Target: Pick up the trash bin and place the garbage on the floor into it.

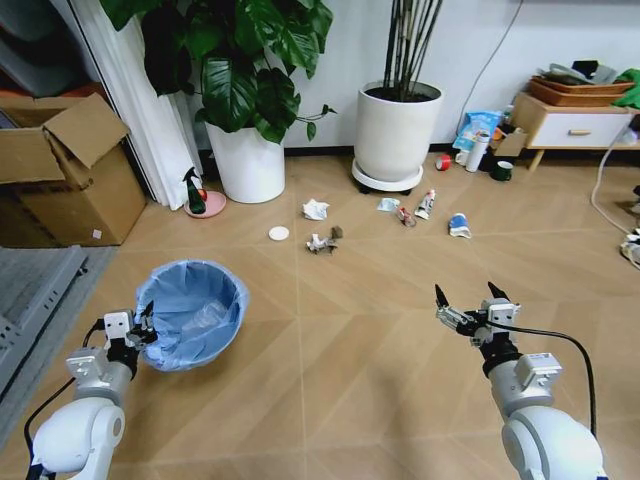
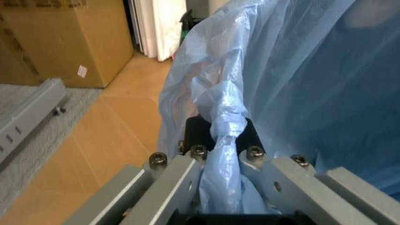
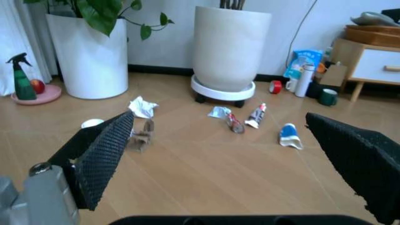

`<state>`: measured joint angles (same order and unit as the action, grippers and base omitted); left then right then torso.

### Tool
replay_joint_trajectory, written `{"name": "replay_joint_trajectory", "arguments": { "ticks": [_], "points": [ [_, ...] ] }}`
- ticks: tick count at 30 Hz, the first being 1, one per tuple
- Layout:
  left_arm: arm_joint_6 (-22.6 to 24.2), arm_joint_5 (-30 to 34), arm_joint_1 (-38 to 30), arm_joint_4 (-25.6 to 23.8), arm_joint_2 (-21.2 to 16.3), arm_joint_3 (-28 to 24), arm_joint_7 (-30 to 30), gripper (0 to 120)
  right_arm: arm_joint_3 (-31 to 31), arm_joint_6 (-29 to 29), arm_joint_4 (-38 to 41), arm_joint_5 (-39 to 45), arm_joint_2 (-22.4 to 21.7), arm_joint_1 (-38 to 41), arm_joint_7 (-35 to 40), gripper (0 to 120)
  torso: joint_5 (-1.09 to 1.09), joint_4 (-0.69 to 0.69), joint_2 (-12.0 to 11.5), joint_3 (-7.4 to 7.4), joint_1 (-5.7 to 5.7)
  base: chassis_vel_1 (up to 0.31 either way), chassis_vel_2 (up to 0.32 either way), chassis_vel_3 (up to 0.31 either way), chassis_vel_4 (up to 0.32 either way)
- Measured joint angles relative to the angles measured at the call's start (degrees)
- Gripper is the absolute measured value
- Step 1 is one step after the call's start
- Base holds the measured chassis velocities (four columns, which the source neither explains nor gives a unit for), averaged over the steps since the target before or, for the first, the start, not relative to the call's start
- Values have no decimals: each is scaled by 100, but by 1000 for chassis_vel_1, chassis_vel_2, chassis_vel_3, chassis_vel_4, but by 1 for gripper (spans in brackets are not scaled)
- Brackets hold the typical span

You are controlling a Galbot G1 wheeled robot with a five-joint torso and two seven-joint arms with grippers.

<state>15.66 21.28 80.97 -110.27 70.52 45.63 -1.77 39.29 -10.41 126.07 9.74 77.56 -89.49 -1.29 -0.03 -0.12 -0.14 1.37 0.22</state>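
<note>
Your left pincer (image 1: 143, 322) is closed on the near rim of the trash bin (image 1: 192, 312), which sits at the left of the floor (image 1: 330, 350) in front of you. The left wrist view shows its grey fingers (image 2: 181, 185) clamped over a bunched fold of the light blue plastic bag (image 2: 300, 79). I cannot tell whether the hard rim is caught under that fold. If only the bag is pinched, lifting could pull the liner out and leave the bin behind, or let it tip.

Your right pincer (image 1: 468, 298) hangs open and empty above bare floor on the right, its two black pads spread wide.

The garbage lies well ahead, in a loose band before two big white plant pots: a white disc (image 1: 278, 233), crumpled white paper (image 1: 315, 209), a small brownish scrap (image 1: 323, 241), a light blue mask (image 1: 388, 204), a red wrapper (image 1: 405, 215), a white tube (image 1: 425, 204) and a blue-white wrapper (image 1: 459, 225).

The thin pieces lie flat on the floor, so the pads may slide over them. A red tape roll (image 1: 443, 162) near the low cabinet could be mistaken for litter.
</note>
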Motion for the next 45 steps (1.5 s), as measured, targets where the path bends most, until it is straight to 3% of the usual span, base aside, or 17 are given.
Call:
{"name": "replay_joint_trajectory", "arguments": {
  "ticks": [13,24,25,27,30,33,35,38,45],
  "points": [
    [-40,-52,-21,33,16,-29,-39,0,12,-5,-2,23,10,-12,24,100,-2,0,0,-1,0,-173,317,174,-317],
    [-70,-66,-48,100,24,-27,-66,0,2,-4,-57,27,9,8,26,100,1,0,1,1,0,-367,325,357,-320],
    [-71,-67,-54,110,29,-32,-69,0,1,-4,-64,23,8,13,28,100,-10,-3,1,2,2,-340,380,385,-359],
    [-72,-69,-54,115,31,-31,-66,0,-10,-4,-75,15,11,15,31,100,3,1,1,2,2,-340,301,307,-358],
    [-75,-74,-53,127,45,-33,-68,0,-26,-11,-97,3,14,15,44,100,-7,-1,0,3,3,-247,279,240,-272],
    [-77,-79,-45,129,55,-28,-66,0,-34,-15,-133,-6,15,24,50,100,3,1,0,3,3,-143,155,115,-16],
    [-82,-80,-39,129,76,-18,-64,0,-60,-39,-200,-1,12,58,93,100,-6,-3,0,1,3,-33,46,-21,9],
    [-84,-79,-34,129,91,-7,-46,0,-106,-45,-297,10,-5,106,119,100,0,-4,1,0,1,21,-38,-37,-20],
    [-85,-68,-43,127,144,-7,65,0,-596,-48,-1075,217,-293,617,233,100,-1,2,1,-1,-1,60,-48,-35,54]
  ]
}}
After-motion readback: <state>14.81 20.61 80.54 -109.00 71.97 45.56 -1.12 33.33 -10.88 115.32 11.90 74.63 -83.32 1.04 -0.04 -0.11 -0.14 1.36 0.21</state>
